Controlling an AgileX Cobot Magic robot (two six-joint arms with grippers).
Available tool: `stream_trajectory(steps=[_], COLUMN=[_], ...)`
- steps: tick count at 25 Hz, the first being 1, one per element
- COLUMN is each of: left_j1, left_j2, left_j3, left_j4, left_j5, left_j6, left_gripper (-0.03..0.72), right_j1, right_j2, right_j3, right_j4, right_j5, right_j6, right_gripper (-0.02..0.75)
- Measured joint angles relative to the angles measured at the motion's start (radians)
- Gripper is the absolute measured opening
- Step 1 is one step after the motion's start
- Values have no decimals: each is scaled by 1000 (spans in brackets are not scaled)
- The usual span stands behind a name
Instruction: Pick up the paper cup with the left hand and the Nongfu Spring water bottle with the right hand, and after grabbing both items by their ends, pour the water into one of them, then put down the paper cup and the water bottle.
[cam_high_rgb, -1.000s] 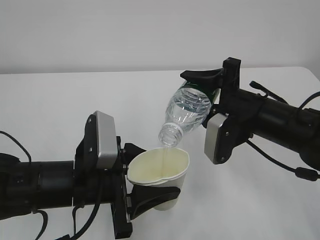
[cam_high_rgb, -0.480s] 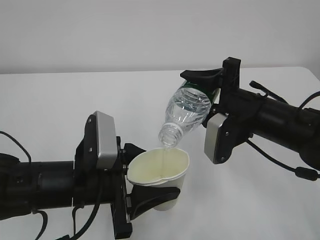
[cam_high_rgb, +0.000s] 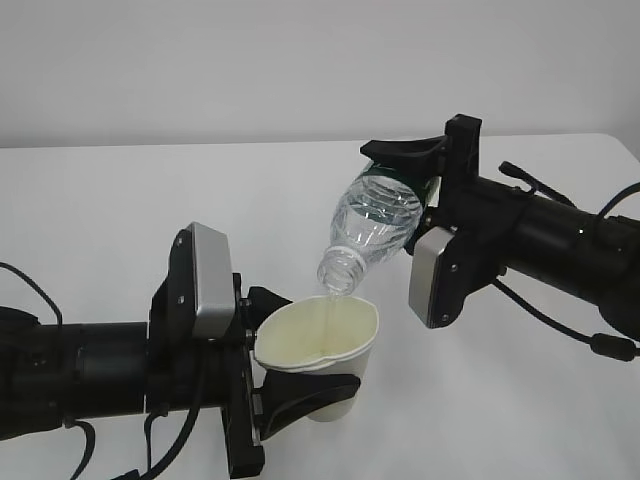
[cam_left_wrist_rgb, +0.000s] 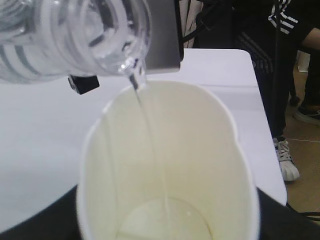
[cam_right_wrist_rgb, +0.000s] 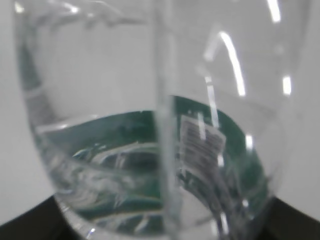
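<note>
Above the white surface (cam_high_rgb: 120, 200), left of centre: paper cup (cam_high_rgb: 325, 350), upright, rim squeezed out of round, clamped about its body between the fingers of the left hand (cam_high_rgb: 300, 385), a shallow pool of water (cam_left_wrist_rgb: 167, 222) at its bottom. Over the cup's rim: Nongfu Spring water bottle (cam_high_rgb: 375, 225), tilted neck-down, gripped at its base end by the right hand (cam_high_rgb: 420, 165), fingers closed on it, a thin stream falling from the open neck into the cup. Right wrist view blurred; remaining fill apparently low, green label visible through the plastic.

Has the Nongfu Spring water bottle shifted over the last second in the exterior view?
No. The Nongfu Spring water bottle keeps the same tilt, its neck over the paper cup, unchanged against the table's far edge.
</note>
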Motion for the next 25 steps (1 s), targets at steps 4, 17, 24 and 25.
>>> stream_trajectory(steps=[4,17,24,25], left_j1=[0,0,0,0], left_j2=[0,0,0,0], left_j3=[0,0,0,0], left_j4=[0,0,0,0], left_j5=[0,0,0,0], left_j6=[0,0,0,0], left_gripper=[419,419,419,419], right_j1=[0,0,0,0], right_j2=[0,0,0,0], right_j3=[0,0,0,0], right_j4=[0,0,0,0], right_j5=[0,0,0,0], right_j6=[-4,-7,-11,-11], right_gripper=[461,460,460,460])
